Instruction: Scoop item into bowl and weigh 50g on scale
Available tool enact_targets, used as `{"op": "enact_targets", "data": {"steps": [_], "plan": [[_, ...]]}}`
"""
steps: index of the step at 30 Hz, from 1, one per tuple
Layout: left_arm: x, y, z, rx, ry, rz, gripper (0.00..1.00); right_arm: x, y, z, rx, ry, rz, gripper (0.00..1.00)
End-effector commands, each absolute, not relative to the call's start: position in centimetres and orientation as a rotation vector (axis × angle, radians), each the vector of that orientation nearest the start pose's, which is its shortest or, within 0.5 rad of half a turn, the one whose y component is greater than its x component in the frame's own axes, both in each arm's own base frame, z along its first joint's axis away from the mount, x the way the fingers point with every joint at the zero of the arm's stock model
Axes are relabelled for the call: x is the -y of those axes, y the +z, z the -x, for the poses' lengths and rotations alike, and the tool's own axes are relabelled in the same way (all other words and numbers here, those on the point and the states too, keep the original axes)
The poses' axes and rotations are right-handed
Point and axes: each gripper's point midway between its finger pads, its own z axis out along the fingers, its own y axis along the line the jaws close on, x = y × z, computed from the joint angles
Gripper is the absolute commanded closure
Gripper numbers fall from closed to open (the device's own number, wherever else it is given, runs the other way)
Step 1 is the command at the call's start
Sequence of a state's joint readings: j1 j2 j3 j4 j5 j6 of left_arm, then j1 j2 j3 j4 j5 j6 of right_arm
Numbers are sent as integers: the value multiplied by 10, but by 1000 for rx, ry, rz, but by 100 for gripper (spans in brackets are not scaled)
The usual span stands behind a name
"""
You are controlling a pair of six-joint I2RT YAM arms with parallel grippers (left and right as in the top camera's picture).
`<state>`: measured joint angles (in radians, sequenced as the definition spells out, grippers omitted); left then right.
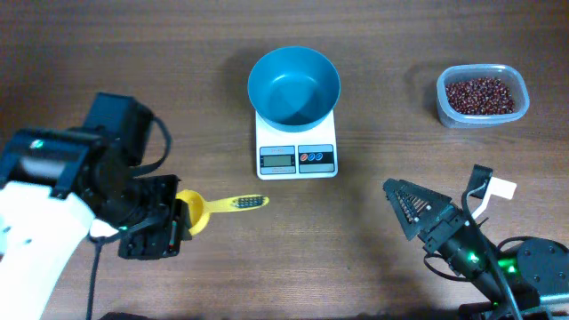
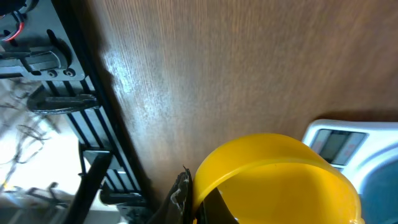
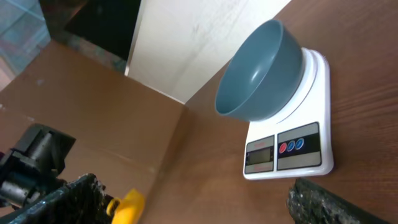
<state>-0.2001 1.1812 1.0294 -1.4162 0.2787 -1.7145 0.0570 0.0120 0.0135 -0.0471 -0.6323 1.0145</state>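
1. The beans lie as a loose dark reddish-brown pile inside a clear tub at the upper right of the overhead view, well apart from the bowl.
2. The bowl is blue and round. It stands upright on the scale at the upper centre, and its inside shows plain blue.
3. The scale is white and square, and the bowl covers its rear part. Its grey display and small round buttons face the lower edge of the frame.
4. A yellow scoop is held above the wooden table to the lower left of the scale, with its handle pointing right.
5. The left gripper is at the cup end of the scoop, at the lower left. In the left wrist view the yellow cup fills the lower frame with one dark finger just beside its rim. The jaws are clenched on the scoop.
6. The right gripper hovers at the lower right, pointing toward the scale. Its jaws are spread wide and hold nothing, and the scale and bowl show between them in the right wrist view.
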Motion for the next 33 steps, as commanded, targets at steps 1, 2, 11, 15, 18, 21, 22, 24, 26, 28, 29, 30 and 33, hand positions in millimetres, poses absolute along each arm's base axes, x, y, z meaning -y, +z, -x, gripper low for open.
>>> {"op": "enact_targets", "data": {"steps": [1,2,11,15,18,21,22,24,26,28,29,30,33], "plan": [[97,132,-159,-2531,-234,2261,100,-105,168,-215,-1718,1266,-373,1],[104,130,-163,-2559,-249,2218,100,-111,172,-210,-1719,1294,-316,1],[117,124,-192,-2629,-287,1791,100,-153,224,-164,-1838,1505,71,9],[119,124,-197,-2622,-317,1771,100,-167,239,-174,-1991,1649,92,1],[121,125,-197,-2670,-324,1698,100,-179,251,-179,-2110,1870,144,1],[128,128,-208,-2650,-411,1672,100,-182,253,-198,-2089,1903,210,1],[137,131,-214,-2617,-487,1728,100,-182,245,-206,-2113,1907,169,1],[151,137,-223,-2559,-616,1833,100,-182,226,-222,-2146,1851,118,1],[159,143,-236,-2528,-710,1794,100,-194,206,-232,-2177,1735,159,3],[156,142,-237,-2517,-690,1792,100,-212,196,-228,-2223,1688,186,12],[153,141,-238,-2520,-664,1759,100,-220,191,-227,-2242,1646,189,14],[151,140,-237,-2534,-649,1731,100,-227,186,-228,-2260,1589,185,16],[151,139,-235,-2577,-639,1661,100,-240,175,-228,-2288,1475,182,21]]}}
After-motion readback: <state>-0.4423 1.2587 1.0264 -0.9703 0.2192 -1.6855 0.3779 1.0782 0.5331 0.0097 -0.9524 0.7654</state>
